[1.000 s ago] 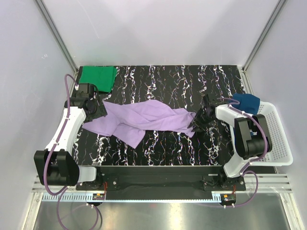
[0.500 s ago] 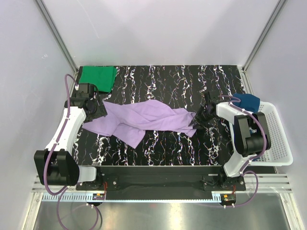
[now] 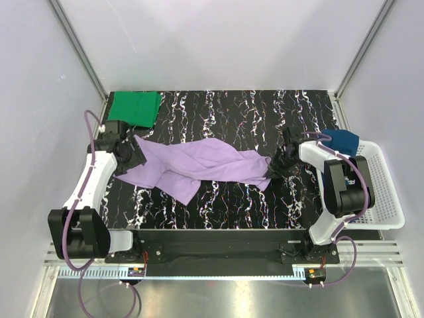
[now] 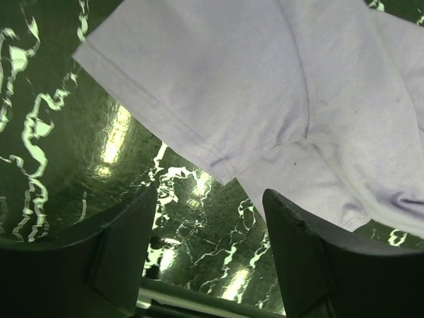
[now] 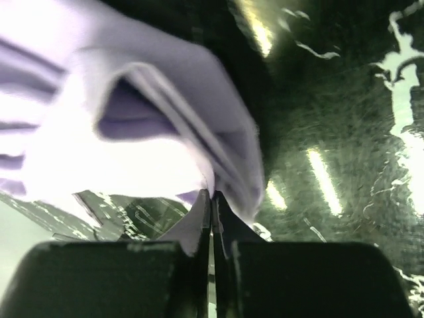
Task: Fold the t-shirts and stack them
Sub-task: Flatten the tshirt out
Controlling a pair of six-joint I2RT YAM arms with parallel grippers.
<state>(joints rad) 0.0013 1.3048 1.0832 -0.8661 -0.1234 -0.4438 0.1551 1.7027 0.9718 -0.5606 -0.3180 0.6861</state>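
A lavender t-shirt (image 3: 199,165) lies crumpled and stretched across the middle of the black marbled table (image 3: 232,199). My right gripper (image 3: 272,170) sits at its right end. In the right wrist view that gripper (image 5: 212,193) is shut, with a fold of the lavender cloth (image 5: 165,119) pinched at its tips. My left gripper (image 3: 130,156) hovers at the shirt's left end, open, with its fingers (image 4: 132,232) just short of a sleeve hem (image 4: 199,142) and nothing between them. A folded green t-shirt (image 3: 134,108) lies at the back left corner. A dark blue t-shirt (image 3: 342,140) rests in the basket.
A white mesh basket (image 3: 384,192) stands off the table's right edge beside the right arm. White walls and metal posts close in the back and sides. The table's near rail (image 4: 199,295) shows under the left fingers.
My right gripper has shut on the lavender shirt's right end. The left gripper has come down slightly at the shirt's left end, still open.
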